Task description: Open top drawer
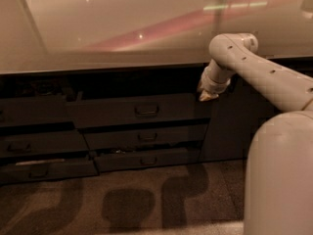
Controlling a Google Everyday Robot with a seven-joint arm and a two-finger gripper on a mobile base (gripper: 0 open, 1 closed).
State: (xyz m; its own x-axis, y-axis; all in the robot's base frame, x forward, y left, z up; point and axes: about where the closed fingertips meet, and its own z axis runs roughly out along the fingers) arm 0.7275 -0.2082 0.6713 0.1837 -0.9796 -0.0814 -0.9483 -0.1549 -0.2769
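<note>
The top drawer (107,112) is the wide dark-grey front just under the counter, with a small bar handle (146,110) at its middle. Its front stands a little forward of the dark gap beneath the counter edge. Its inside is hidden in shadow. My gripper (205,94) hangs from the white arm at the drawer's upper right corner, well to the right of the handle and pointing down at the top edge of the front. Whether it touches the drawer I cannot tell.
Two shallower drawers (146,137) (149,159) sit below the top drawer, and the lowest is slightly ajar. More drawers (34,143) stand to the left. A dark cabinet door (222,131) is to the right. The pale counter (122,28) overhangs them all. My white body (279,180) fills the lower right.
</note>
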